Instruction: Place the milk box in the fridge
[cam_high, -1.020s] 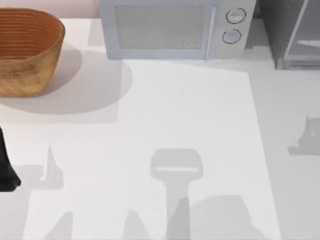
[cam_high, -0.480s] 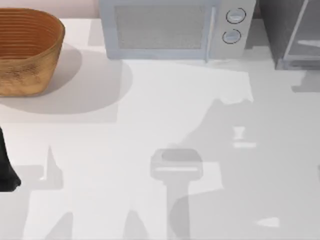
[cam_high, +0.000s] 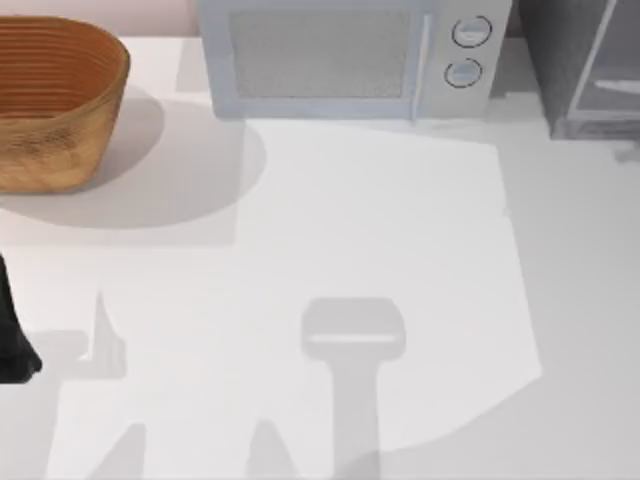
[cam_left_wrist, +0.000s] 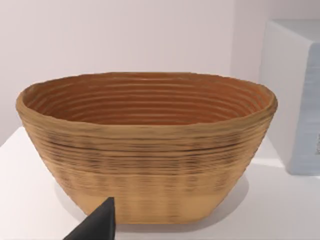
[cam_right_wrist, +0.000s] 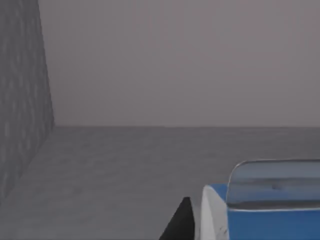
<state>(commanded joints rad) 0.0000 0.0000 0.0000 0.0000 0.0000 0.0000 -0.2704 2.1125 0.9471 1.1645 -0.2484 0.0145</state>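
Milk box (cam_right_wrist: 265, 215) inside grey fridge (cam_high: 585, 65) | basket (cam_high: 55, 100) holds nothing

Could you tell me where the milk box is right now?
In the right wrist view, the milk box sits beside a dark fingertip, over a grey floor with grey walls around.
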